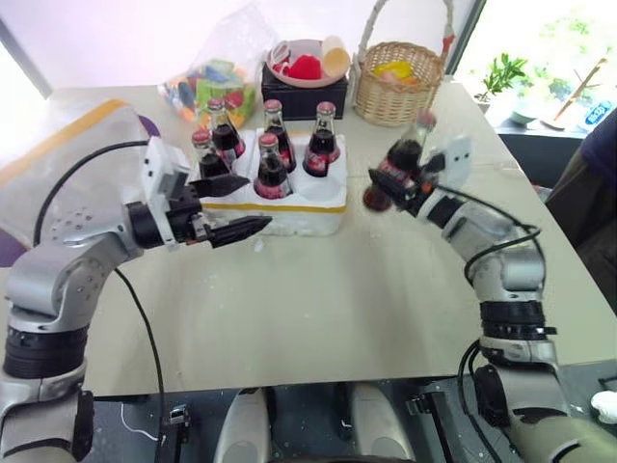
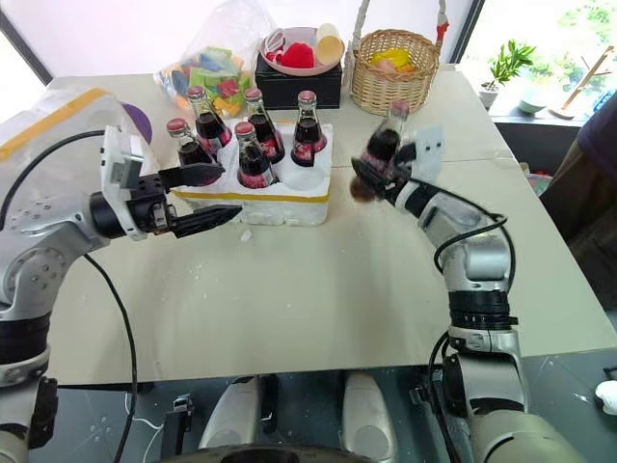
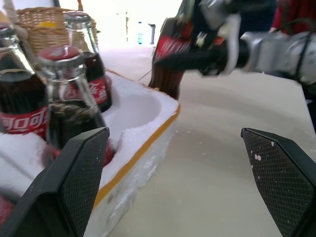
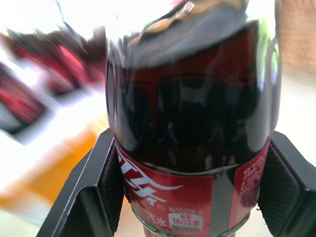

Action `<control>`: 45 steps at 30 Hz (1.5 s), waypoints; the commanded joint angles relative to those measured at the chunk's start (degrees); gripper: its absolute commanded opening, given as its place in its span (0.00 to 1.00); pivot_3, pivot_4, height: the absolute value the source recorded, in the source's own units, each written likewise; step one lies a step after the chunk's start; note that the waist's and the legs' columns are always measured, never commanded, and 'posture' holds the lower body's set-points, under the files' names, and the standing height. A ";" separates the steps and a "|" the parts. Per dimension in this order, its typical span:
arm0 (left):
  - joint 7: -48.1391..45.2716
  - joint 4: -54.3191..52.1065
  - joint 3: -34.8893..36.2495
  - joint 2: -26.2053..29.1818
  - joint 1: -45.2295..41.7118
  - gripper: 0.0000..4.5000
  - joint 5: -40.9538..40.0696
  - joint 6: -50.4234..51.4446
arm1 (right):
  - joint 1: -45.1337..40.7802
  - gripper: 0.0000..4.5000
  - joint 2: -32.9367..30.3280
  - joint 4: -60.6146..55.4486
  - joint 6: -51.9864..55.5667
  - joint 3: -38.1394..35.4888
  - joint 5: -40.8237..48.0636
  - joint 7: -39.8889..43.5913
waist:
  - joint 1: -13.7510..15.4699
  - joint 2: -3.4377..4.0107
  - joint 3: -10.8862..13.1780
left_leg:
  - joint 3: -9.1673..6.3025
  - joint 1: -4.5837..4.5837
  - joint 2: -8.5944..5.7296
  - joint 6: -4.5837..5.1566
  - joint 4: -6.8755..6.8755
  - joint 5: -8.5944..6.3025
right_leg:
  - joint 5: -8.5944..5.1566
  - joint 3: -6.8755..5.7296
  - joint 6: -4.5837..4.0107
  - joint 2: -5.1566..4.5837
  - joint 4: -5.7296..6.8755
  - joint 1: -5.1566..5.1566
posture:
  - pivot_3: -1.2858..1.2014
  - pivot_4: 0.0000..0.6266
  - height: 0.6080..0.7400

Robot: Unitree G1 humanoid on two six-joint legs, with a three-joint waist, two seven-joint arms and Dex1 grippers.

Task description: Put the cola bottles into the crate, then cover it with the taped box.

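The jaws of the right gripper [image 1: 393, 185] are clenched on the sixth cola bottle [image 1: 397, 164], tilted, with the crate's [image 1: 289, 198] empty well just beside it, while the left gripper [image 1: 231, 205] waits released near the crate

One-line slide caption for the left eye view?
Right gripper carries the sixth cola bottle toward the crate holding five.
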 commanded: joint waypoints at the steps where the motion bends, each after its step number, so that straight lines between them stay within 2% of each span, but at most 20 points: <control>1: 0.51 -2.29 2.90 1.13 0.69 1.00 -0.91 -0.38 | -5.53 0.62 0.25 -8.03 2.34 -0.12 5.52 1.25 | 0.18 -0.02 -0.01 | -0.02 0.01 0.01 0.00 -0.01 0.00 | 0.00 -0.02 -0.01 0.02 0.00 0.01 | 0.52 0.24 1.00; 11: 1.01 -1.80 2.53 1.12 -0.20 1.00 -0.58 -0.90 | -5.37 0.62 3.87 0.52 -2.92 9.60 -3.69 1.17 | 0.66 -0.18 -0.10 | 0.02 -0.01 -0.08 -0.01 0.22 0.00 | -0.01 -0.03 -0.04 -0.14 -0.11 0.20 | 0.52 0.24 1.00; 20: 1.29 -2.33 3.34 1.42 1.12 1.00 -0.68 -0.91 | -3.26 0.62 5.17 8.25 -4.35 14.66 -10.52 1.88 | 0.50 -0.17 -0.09 | -0.01 -0.01 -0.05 -0.01 0.03 0.00 | 0.00 -0.05 0.00 -0.07 -0.06 0.09 | 0.52 0.24 1.00; 22: 1.16 -2.10 3.62 1.79 1.56 1.00 -0.47 -0.95 | -3.15 0.86 4.54 9.76 -2.73 15.53 -11.52 2.33 | 0.50 -0.17 -0.09 | 0.01 -0.01 -0.06 -0.01 0.05 0.00 | 0.00 -0.04 0.00 -0.08 -0.07 0.11 | 0.52 0.24 1.00; 24: 0.87 -2.04 4.71 2.94 2.67 1.00 -0.20 -0.97 | -2.37 0.99 2.86 7.13 -3.12 16.24 -11.26 5.66 | 0.50 -0.18 -0.10 | 0.00 -0.01 -0.06 -0.01 0.05 0.00 | 0.00 -0.05 -0.01 -0.08 -0.06 0.11 | 0.52 0.24 1.00; 26: 0.82 -2.30 7.00 4.47 4.50 1.00 -0.38 -0.80 | -0.60 0.99 0.71 1.52 -1.70 15.95 -8.89 9.40 | 0.57 -0.18 -0.10 | -0.02 0.02 -0.05 -0.01 0.06 0.00 | 0.00 -0.06 -0.01 -0.08 -0.07 0.14 | 0.52 0.24 1.00; 30: -3.17 -2.94 17.16 11.08 12.88 1.00 -2.14 1.70 | 3.11 0.99 -6.63 -10.40 5.52 9.31 -1.80 12.78 | 0.35 -0.18 -0.07 | 0.00 -0.03 -0.04 -0.01 0.01 -0.01 | -0.01 -0.06 -0.01 -0.10 -0.09 0.06 | 0.52 0.24 1.00; 33: -10.32 -0.09 27.63 17.85 20.39 1.00 -1.89 4.09 | 4.74 0.99 -14.06 -16.89 10.50 2.08 5.59 16.74 | 0.37 -0.19 -0.04 | 0.01 -0.01 -0.02 -0.02 -0.01 -0.01 | -0.08 -0.07 -0.14 -0.10 -0.09 0.04 | 0.52 0.24 1.00; 35: -16.76 5.55 34.56 23.02 25.92 1.00 1.68 3.73 | 4.57 0.99 -18.96 -18.93 13.96 -3.03 11.05 19.05 | 0.44 -0.17 -0.04 | 0.05 0.05 -0.01 -0.03 -0.02 -0.02 | -0.16 -0.07 -0.25 -0.12 -0.13 0.06 | 0.52 0.24 1.00; 38: -25.56 20.45 40.98 30.64 33.18 1.00 11.76 -3.48 | 3.28 0.99 -25.10 -18.64 20.19 -9.75 19.27 20.93 | 0.42 -0.15 -0.05 | 0.10 0.10 0.02 -0.06 -0.05 -0.04 | -0.33 -0.12 -0.51 -0.16 -0.19 0.03 | 0.52 0.24 1.00; 41: -31.84 37.84 41.76 37.44 35.59 1.00 19.14 -12.62 | 1.35 0.99 -28.05 -17.56 21.51 -12.35 22.43 20.62 | 0.30 -0.12 -0.05 | 0.14 0.13 0.03 -0.10 -0.09 -0.07 | -0.32 -0.12 -0.58 -0.22 -0.23 -0.06 | 0.52 0.24 1.00; 43: -33.97 49.12 37.27 42.06 33.03 1.00 21.90 -19.37 | -0.72 0.99 -28.11 -15.30 21.83 -12.44 22.65 18.61 | 0.16 -0.13 -0.06 | 0.17 0.12 0.08 -0.19 -0.14 -0.13 | -0.30 -0.15 -0.62 -0.26 -0.34 -0.33 | 0.52 0.24 1.00; 45: -32.87 57.99 28.76 45.38 25.94 1.00 23.43 -24.61 | -2.00 0.99 -27.67 -13.57 21.62 -11.80 22.58 17.67 | 0.48 -0.14 -0.07 | 0.35 0.03 0.23 -0.27 -0.18 -0.18 | -0.19 -0.24 -0.77 -0.30 -0.52 -0.45 | 0.52 0.24 1.00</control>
